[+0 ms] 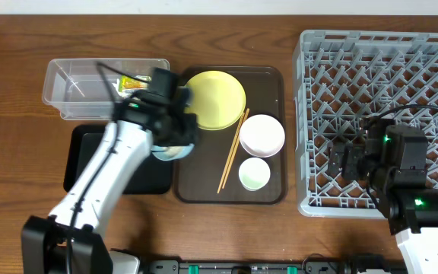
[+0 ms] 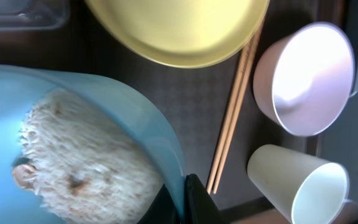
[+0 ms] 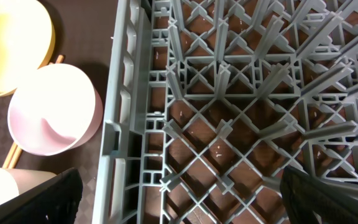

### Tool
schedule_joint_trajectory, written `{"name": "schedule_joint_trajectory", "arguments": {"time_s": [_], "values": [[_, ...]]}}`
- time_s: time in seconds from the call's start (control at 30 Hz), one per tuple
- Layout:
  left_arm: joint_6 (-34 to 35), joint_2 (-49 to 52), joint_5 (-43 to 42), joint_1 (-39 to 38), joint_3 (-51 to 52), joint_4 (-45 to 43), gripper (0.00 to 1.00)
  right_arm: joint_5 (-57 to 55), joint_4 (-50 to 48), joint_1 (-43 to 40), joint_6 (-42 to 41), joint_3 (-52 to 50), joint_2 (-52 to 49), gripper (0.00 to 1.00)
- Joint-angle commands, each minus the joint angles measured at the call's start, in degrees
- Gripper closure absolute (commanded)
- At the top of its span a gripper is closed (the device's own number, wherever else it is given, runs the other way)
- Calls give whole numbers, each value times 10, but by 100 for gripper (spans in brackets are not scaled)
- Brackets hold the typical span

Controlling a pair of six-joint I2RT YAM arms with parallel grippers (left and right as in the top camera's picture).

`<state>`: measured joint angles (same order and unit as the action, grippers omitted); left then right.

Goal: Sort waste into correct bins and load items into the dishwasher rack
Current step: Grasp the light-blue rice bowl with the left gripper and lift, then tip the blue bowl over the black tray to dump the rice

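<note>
The light blue bowl (image 2: pixel 123 112), rice (image 2: pixel 79 162) undumped, sits pinched in the left gripper (image 2: pixel 182 196) over the serving tray (image 1: pixel 200 179); dishwasher rack (image 3: pixel 123 93) empty, right gripper (image 3: pixel 194 199) wide.

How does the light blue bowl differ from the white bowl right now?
The light blue bowl holds a heap of white rice; the white bowl is empty. The left gripper pinches the light blue bowl's rim, while nothing touches the white bowl. The light blue bowl is at the brown tray's left edge, the white bowl toward its right. Both are round and open side up.
</note>
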<state>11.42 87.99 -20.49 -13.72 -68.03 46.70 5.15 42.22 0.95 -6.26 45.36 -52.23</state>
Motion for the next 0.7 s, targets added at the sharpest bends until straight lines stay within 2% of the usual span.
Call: {"name": "schedule_joint_trajectory", "arguments": {"time_s": [0.0, 0.3, 0.47, 0.57, 0.67], "values": [[-70, 10, -151, 85, 3, 12, 94, 2, 2, 2, 8, 14, 1, 1], [-250, 82, -457, 258, 3, 86, 94, 2, 3, 2, 8, 14, 1, 1], [-268, 148, -485, 318, 3, 129, 94, 2, 3, 2, 8, 14, 1, 1], [-308, 182, -543, 340, 3, 150, 94, 2, 2, 2, 8, 14, 1, 1], [-315, 209, -594, 359, 3, 178, 94, 2, 3, 2, 8, 14, 1, 1]]}}
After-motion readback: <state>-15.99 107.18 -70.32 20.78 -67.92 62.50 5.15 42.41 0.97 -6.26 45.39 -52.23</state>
